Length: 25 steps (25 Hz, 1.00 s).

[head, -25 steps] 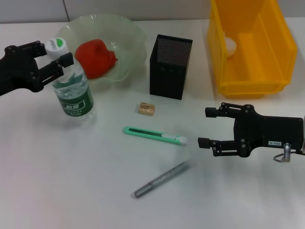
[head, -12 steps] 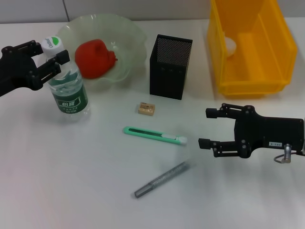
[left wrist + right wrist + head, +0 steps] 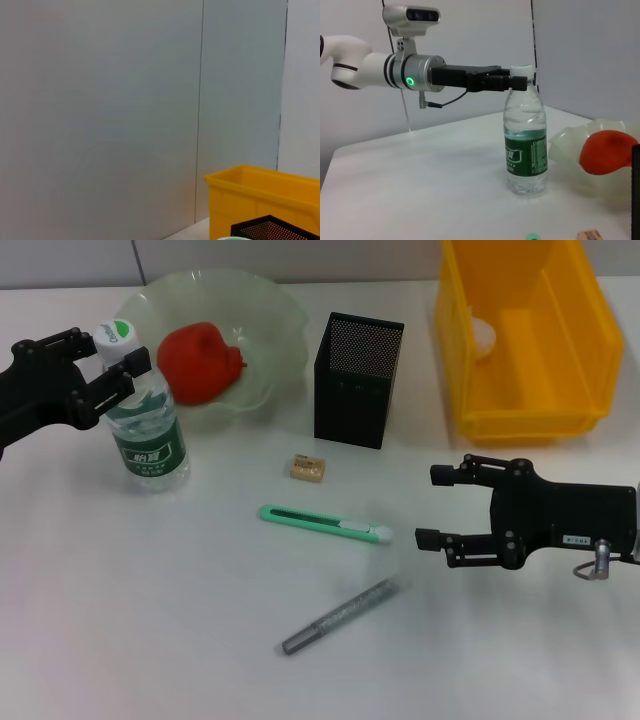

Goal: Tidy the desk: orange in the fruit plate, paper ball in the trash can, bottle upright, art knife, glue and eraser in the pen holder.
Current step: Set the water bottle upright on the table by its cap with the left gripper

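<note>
A clear water bottle [image 3: 148, 430] with a green label stands upright on the table, left of the pale green fruit plate [image 3: 265, 315]. My left gripper [image 3: 113, 355] is shut on its neck under the white cap; the right wrist view shows the same grip on the bottle [image 3: 526, 145]. The orange [image 3: 200, 360] lies in the plate. On the table lie the eraser [image 3: 308, 469], the green art knife [image 3: 325, 524] and the grey glue stick [image 3: 340, 617]. My right gripper [image 3: 428, 506] is open, just right of the knife. The black mesh pen holder [image 3: 358, 380] stands behind the eraser. A white paper ball [image 3: 483, 335] lies in the yellow trash can [image 3: 525, 420].
The trash can fills the back right corner. The plate [image 3: 570, 145] with the orange [image 3: 607, 152] stands right behind the bottle. A grey wall runs behind the table. White tabletop lies in front of the glue stick and to the front left.
The bottle was upright in my left gripper a second ago; it still stands upright, in about the same place. The right gripper has not moved.
</note>
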{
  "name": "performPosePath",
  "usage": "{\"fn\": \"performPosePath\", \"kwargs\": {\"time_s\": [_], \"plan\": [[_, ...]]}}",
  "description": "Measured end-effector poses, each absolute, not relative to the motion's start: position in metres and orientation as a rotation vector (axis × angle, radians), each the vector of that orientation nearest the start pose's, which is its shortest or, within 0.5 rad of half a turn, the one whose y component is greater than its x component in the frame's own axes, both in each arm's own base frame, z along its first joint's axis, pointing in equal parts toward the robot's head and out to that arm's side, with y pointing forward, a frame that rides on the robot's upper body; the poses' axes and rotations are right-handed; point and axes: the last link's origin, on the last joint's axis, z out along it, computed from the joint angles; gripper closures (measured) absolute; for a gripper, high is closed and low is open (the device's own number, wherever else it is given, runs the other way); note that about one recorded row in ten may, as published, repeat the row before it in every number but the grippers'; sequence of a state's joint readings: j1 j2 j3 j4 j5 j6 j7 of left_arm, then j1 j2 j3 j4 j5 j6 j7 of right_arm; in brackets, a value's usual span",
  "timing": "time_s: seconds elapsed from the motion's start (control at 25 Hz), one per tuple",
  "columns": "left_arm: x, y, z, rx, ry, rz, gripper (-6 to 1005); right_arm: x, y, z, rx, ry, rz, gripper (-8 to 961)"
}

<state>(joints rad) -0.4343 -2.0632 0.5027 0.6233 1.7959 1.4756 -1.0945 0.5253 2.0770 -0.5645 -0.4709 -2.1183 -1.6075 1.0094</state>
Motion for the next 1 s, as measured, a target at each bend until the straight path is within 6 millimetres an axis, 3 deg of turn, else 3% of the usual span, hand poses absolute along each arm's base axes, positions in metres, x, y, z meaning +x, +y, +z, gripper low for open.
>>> {"fn": "performPosePath", "kwargs": {"time_s": [1.0], "plan": [[-0.3028, 0.3326, 0.0435, -2.302, -0.456, -0.778, 534, 0.2802, 0.3, -0.0266, -2.793, 0.355, 0.71, 127]]}}
